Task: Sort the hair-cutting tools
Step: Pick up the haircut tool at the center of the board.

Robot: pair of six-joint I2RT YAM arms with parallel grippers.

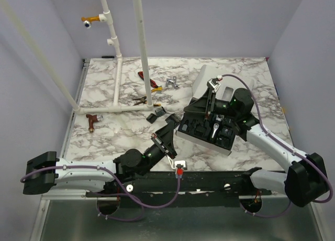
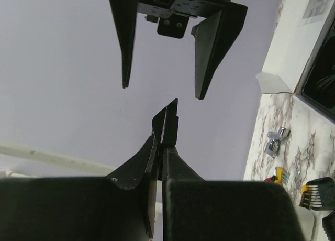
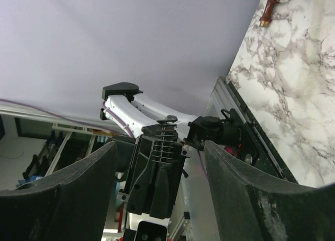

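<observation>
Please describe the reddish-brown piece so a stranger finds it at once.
On the marble table, look left, just nearer the left arm than the white pipe frame. The reddish-brown piece lies alone there, the only brown T-shaped thing.

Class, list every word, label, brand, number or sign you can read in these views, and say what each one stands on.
No text can be read in any view.
Grey patch on the pale surface beyond the black case, left wrist view: possibly print, too blurred to read.
</observation>
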